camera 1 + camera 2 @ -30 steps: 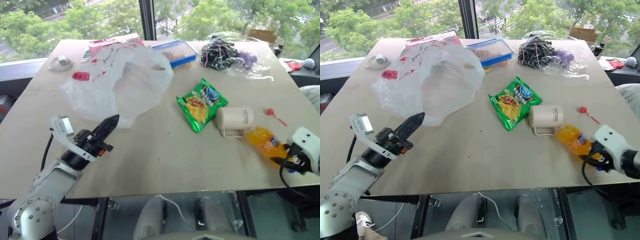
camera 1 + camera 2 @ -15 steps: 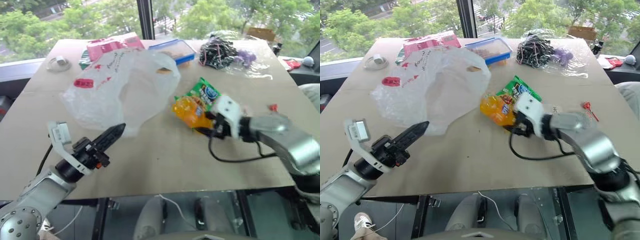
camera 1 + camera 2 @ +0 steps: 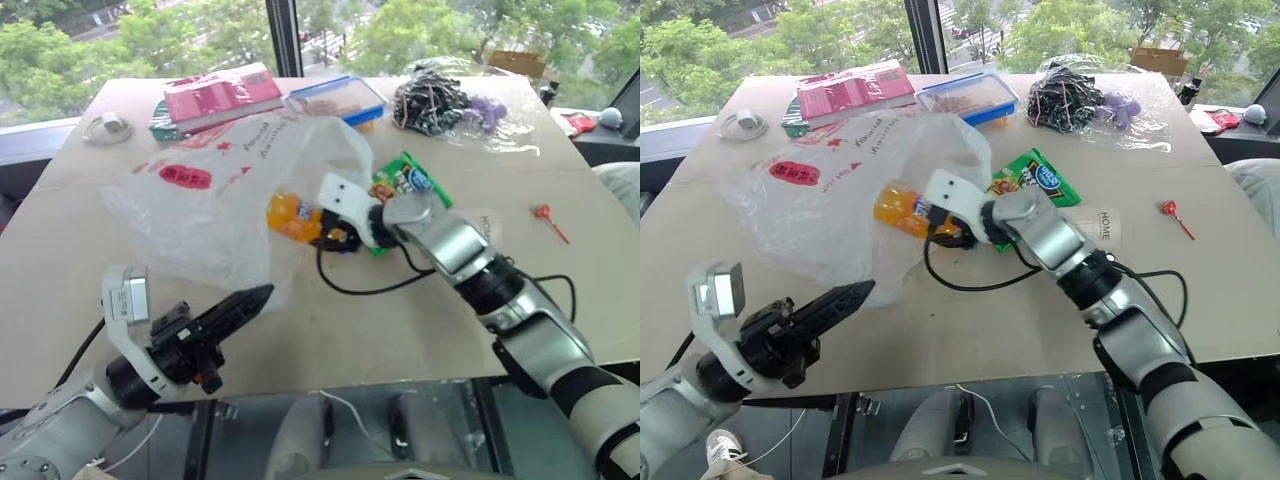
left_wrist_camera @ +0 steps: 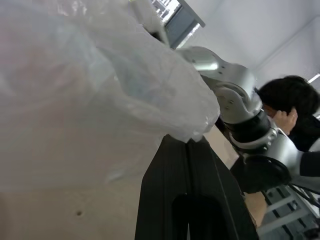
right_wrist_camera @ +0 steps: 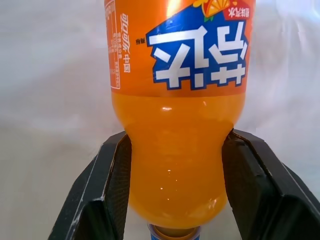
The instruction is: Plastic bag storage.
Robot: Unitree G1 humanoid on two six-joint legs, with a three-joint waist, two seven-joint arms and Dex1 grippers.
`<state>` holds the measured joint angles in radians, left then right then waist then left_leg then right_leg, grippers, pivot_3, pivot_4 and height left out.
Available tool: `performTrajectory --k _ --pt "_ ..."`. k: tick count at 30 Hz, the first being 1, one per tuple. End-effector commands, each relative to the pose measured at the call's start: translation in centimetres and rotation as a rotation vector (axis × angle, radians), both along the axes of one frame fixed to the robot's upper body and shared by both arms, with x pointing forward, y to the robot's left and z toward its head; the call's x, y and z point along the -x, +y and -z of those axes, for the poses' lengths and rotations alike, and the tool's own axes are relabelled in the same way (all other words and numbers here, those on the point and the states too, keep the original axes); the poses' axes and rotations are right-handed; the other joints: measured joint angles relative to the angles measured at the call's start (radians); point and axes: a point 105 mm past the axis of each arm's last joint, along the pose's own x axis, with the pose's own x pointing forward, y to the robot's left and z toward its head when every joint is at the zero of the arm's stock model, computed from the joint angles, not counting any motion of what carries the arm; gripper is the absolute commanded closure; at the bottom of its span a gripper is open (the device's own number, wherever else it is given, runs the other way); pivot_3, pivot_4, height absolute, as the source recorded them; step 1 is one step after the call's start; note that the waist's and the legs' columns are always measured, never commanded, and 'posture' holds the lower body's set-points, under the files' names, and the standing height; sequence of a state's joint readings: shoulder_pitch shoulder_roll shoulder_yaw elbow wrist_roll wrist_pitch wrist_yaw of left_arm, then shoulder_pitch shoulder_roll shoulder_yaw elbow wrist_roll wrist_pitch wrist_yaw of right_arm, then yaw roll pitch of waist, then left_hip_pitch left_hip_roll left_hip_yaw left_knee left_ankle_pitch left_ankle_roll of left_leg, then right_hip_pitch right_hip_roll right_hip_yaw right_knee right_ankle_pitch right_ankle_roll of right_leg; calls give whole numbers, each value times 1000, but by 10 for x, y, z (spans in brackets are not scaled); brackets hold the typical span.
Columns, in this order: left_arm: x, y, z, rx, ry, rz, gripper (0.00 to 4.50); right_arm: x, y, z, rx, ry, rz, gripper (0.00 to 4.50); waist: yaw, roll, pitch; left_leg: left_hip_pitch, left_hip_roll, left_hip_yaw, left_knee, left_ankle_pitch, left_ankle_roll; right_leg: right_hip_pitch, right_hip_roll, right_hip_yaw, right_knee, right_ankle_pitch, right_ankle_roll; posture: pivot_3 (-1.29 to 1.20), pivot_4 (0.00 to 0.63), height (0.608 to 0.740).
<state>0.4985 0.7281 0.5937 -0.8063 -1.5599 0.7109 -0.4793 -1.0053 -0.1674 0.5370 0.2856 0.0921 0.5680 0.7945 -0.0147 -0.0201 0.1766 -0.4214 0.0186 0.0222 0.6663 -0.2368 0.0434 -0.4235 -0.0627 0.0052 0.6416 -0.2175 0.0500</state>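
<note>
1. Task item: the large crinkly translucent white thin-film plastic bag with red printed labels (image 3: 215, 200) lies spread on the left half of the flat beige surface (image 3: 400, 330), its mouth facing the right arm.
2. Left tool (image 3: 258, 294): the two black fingers are pressed together on the near edge of the plastic bag; the left wrist view shows the film bunched at the tips. Judgement: this pinch is what holds the mouth open, so hold that edge lifted and do not slacken it.
3. Right tool (image 5: 175, 165): the fingers (image 5: 107, 175) stand either side of an orange soft-drink bottle with a blue label (image 3: 902, 209) and pinch its shoulder, cap end toward the wrist. The bottle sits at the bag mouth.
4. Step in hand, as judged: loading the bottle into the plastic bag.
5. Carry the bottle well past the rim before releasing, so it cannot roll back out onto the surface.
6. Keep the right wrist clear of the film; a snag could pull the edge out of the left tool.
7. Nearby items: the green foil snack packet (image 3: 405, 190) lies just beside the right arm; the cream cylindrical mug (image 3: 1105, 225) lies behind it. Avoid sweeping either on withdrawal
</note>
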Motion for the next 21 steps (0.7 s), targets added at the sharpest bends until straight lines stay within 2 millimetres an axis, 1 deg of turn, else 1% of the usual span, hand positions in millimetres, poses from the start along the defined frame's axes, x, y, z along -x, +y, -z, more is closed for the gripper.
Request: performTrajectory --k 1,5,7,10,12,13,14,16,17,18,19,20,21 --pt "7 -3 -8 -14 -42 29 4500 1 17 -31 -84 -63 -58 2293 0 0 0 0 0 0 0 0 0 0 0 0 0 0 0 0 150 740" --pt "7 -2 -5 -22 -41 0 4500 4 40 -38 -131 -62 -101 2293 -5 1 1 0 0 0 0 0 0 0 0 0 0 0 0 0 150 740" --pt "6 -1 -5 -20 -47 -27 4500 7 52 -45 -174 -60 -130 2293 -8 2 1 0 0 0 -1 0 -1 -1 0 0 0 0 0 0 150 740" --pt "5 -1 -6 -18 -54 -48 4500 7 75 -59 -243 -106 -155 2293 -20 1 1 0 0 0 -2 0 -1 -2 0 0 0 0 0 0 150 740" --pt "4 -1 -5 -12 -55 -59 4500 8 88 -62 -288 -157 -163 2293 -27 2 1 -1 0 0 -3 1 -2 -2 1 0 0 0 0 0 150 740" --pt "4 -1 -5 -11 -55 -62 4500 9 90 -62 -298 -170 -166 2293 -27 1 1 -1 0 0 -3 1 -3 -3 1 0 0 0 -1 0 150 740" --pt "3 -1 -5 -11 -59 -70 4500 7 96 -56 -297 -203 -148 2293 -24 2 1 -1 0 0 -4 1 -3 -4 0 0 0 0 -1 0 150 740" --pt "1 -2 -7 0 -67 -94 4500 10 105 -41 -311 -200 -150 2293 -20 1 1 -1 -1 -1 -6 1 -3 -5 -1 0 0 0 -1 0 150 740" --pt "0 -2 -7 3 -70 -101 4500 8 106 -34 -315 -183 -128 1826 -21 1 1 -1 -2 -1 -6 1 -4 -5 -1 0 0 0 -1 0 150 740" --pt "-1 -3 -8 5 -72 -105 4500 10 107 -28 -319 -173 -144 1331 -21 0 1 -1 -2 -1 -6 1 -4 -5 -1 0 0 0 -1 0 150 740" --pt "-2 -4 -8 9 -76 -113 4500 10 105 -26 -327 -179 -144 967 -24 0 1 -1 -2 0 -6 2 -4 -5 -1 0 -1 0 -1 0 150 740" --pt "-3 -4 -9 14 -78 -120 4500 9 103 -25 -334 -196 -142 398 -26 0 1 -2 -2 0 -6 2 -5 -5 -1 1 -1 0 -1 0 150 740" --pt "-5 -3 -10 26 -78 -131 4500 4 99 -29 -340 -240 -121 91 -27 0 1 -2 -2 0 -6 2 -5 -5 -1 2 0 0 -1 0 150 740"
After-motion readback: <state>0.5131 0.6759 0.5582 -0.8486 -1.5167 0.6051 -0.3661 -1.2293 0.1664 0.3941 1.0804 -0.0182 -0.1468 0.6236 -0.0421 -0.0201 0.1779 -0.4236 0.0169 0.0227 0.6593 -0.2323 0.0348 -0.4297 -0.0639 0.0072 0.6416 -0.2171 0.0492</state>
